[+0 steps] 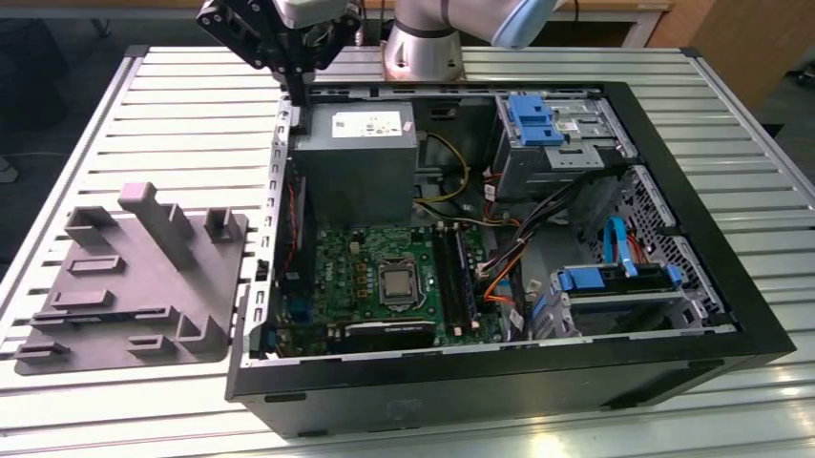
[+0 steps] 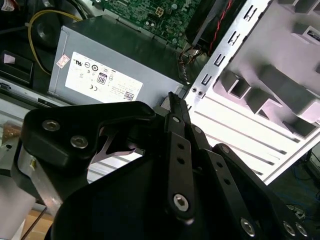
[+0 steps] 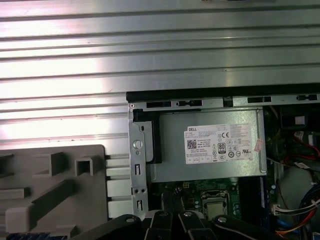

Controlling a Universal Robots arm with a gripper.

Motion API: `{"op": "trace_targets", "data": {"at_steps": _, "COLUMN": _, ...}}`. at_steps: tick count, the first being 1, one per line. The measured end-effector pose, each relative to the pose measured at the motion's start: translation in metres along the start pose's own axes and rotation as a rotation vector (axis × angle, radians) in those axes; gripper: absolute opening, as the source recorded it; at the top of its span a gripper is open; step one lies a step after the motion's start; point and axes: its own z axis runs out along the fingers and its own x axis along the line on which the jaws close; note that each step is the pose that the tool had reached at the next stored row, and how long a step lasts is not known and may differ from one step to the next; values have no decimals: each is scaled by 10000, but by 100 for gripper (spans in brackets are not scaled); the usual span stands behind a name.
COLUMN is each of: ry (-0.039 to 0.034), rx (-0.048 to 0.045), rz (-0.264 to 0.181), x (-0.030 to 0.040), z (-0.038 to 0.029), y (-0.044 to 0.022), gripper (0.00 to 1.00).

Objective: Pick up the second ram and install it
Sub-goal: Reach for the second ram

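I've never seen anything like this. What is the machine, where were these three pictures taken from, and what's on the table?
This is one robot arm ending in a black claw, whose fingers look closed with nothing visible between them. The exterior view comes from a camera off the arm; both wrist views come from cameras riding on the arm near the claw. On the slatted metal table lies an open computer case holding a gray power supply box and a green circuit board. To the exterior view's left of it sits a gray plastic fixture with raised blocks. The claw hangs over the case's edge by the power supply box.
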Motion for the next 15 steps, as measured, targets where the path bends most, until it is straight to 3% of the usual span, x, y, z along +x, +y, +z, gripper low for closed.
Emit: {"op": "trace_targets", "data": {"at_steps": 15, "ry": 0, "rx": 0, "rz": 0, "x": 116, "z": -3, "y": -9, "gripper": 11}}
